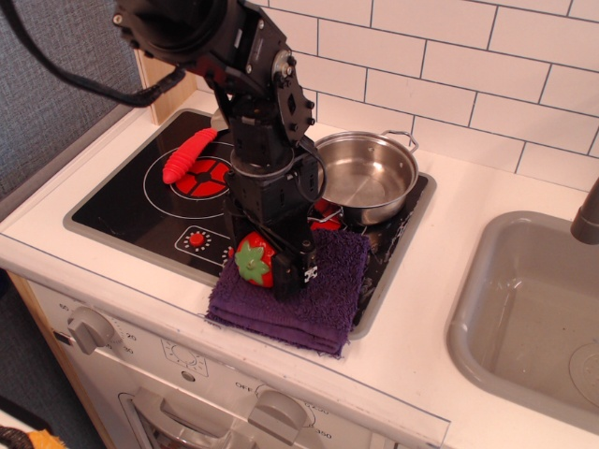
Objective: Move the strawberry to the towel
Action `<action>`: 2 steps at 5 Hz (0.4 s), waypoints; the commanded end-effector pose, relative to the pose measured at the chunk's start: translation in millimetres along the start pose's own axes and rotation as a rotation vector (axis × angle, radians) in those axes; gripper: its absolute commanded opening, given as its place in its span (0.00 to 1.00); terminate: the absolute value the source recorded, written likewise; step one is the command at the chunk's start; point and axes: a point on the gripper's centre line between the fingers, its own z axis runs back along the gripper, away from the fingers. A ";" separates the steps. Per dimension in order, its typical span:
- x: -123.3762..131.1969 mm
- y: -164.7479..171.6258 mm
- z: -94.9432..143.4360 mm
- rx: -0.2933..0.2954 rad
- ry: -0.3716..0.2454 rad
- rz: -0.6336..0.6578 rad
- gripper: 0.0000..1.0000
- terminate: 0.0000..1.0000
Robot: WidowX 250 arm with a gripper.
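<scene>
The red toy strawberry [254, 262] with its green cap sits between the black gripper's [267, 267] fingers, just above or on the left part of the dark purple towel [323, 299]. The gripper is opening around the strawberry and points straight down over the towel. The towel lies folded at the front edge of the black stovetop [140, 210], partly hidden by the gripper. Whether the strawberry touches the towel I cannot tell.
A steel pot [365, 175] stands on the back right burner, right behind the gripper. A long ribbed red spoon handle [189, 155] lies on the back left burner. A grey sink [524, 318] is at the right. Stove knobs [91, 329] are at the front.
</scene>
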 end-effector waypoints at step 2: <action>-14.3 16.1 61.8 0.057 -0.109 0.207 1.00 0.00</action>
